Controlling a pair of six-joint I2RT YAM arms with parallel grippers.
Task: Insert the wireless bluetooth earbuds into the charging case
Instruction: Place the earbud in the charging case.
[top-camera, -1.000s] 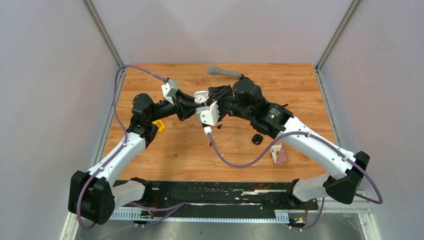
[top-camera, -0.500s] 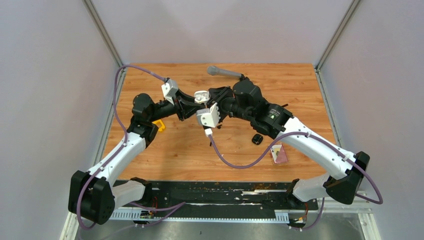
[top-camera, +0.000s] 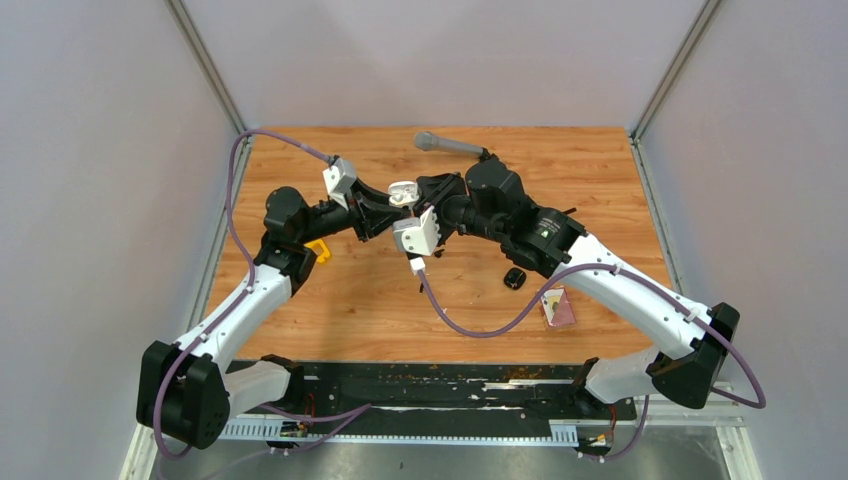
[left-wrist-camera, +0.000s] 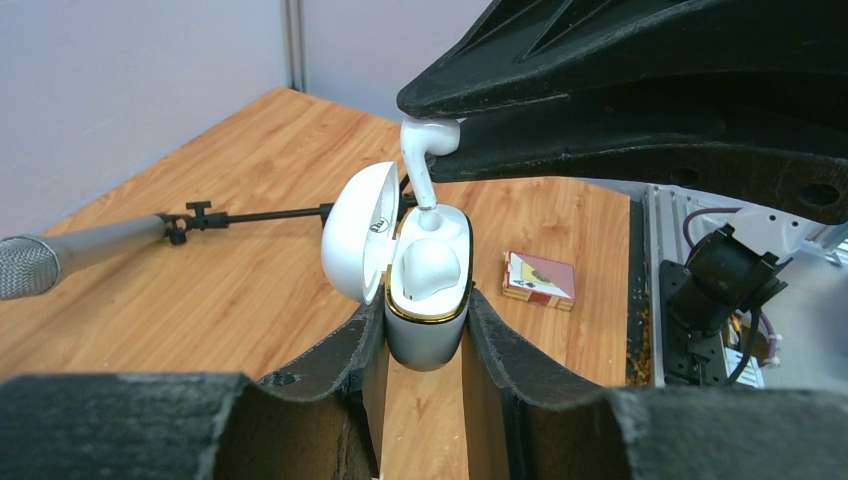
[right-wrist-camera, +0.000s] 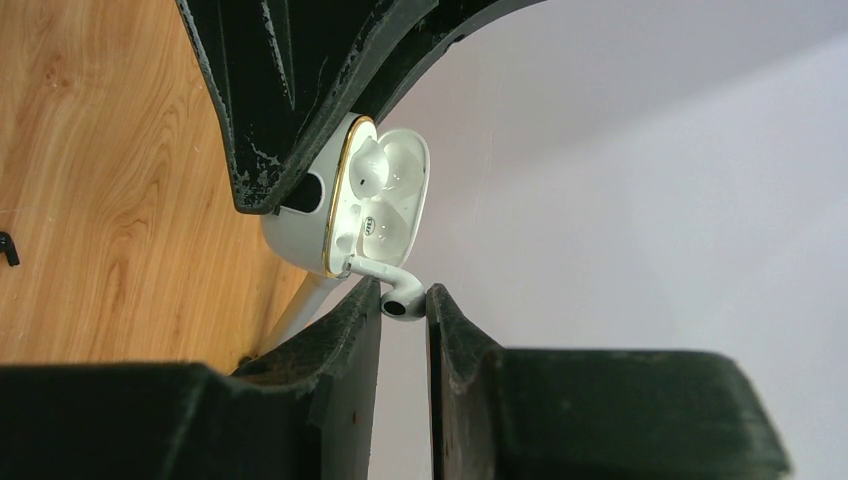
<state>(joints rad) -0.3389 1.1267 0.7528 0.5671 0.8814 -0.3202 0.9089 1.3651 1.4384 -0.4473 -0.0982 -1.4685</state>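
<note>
So the left end effector (left-wrist-camera: 427, 308) is clamped on the open case (left-wrist-camera: 425, 345), held up off the bench. The right end effector (right-wrist-camera: 403, 300) pinches a white earbud (left-wrist-camera: 424, 170), stem tip just entering it. I'd keep the stem lined up and push gently.

Right wrist holds still; the case stays put.

Against a second ago, the white camera block (top-camera: 414, 232) on the right wrist sits in the same place in the top view. The right gripper (right-wrist-camera: 403, 300) pinching the white earbud (left-wrist-camera: 428, 136) has not moved either. The open charging case (top-camera: 402, 188), clamped in the left gripper (left-wrist-camera: 425, 320), has stayed in place too.
</note>
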